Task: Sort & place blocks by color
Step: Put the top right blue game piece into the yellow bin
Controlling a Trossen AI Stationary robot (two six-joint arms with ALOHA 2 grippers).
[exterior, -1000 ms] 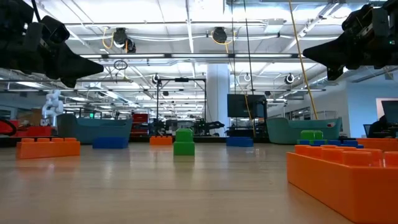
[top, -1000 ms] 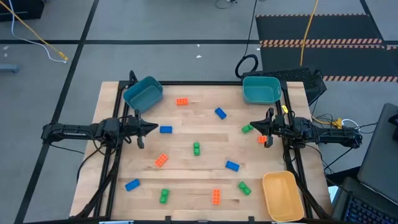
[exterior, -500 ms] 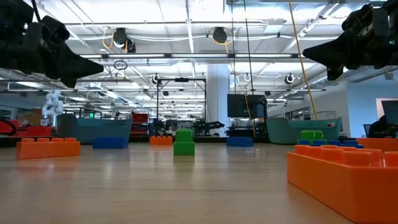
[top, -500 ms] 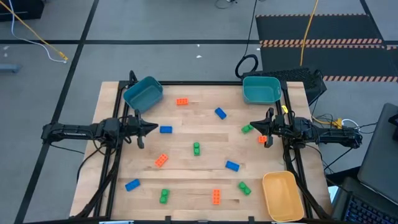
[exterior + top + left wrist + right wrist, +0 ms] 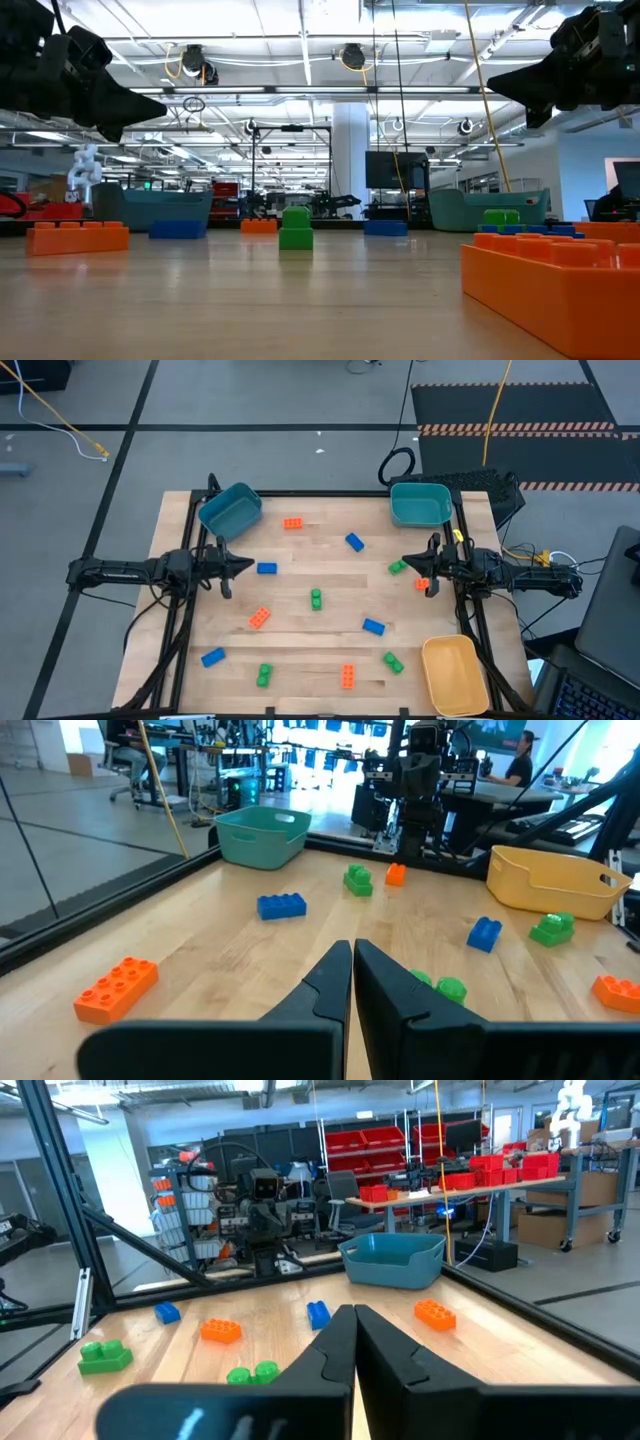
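Above the wooden table (image 5: 300, 650), the left gripper (image 5: 246, 566) hovered with fingers pressed together, orange, green and blue blocks (image 5: 316, 598) lay scattered between, and the right gripper (image 5: 408, 561) hovered likewise pressed together.

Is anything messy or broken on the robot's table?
Nothing looks broken. The blocks, such as the green block, just lie scattered on the table, none sorted yet. One teal bin sits crooked at its corner, while the other teal bin sits square.
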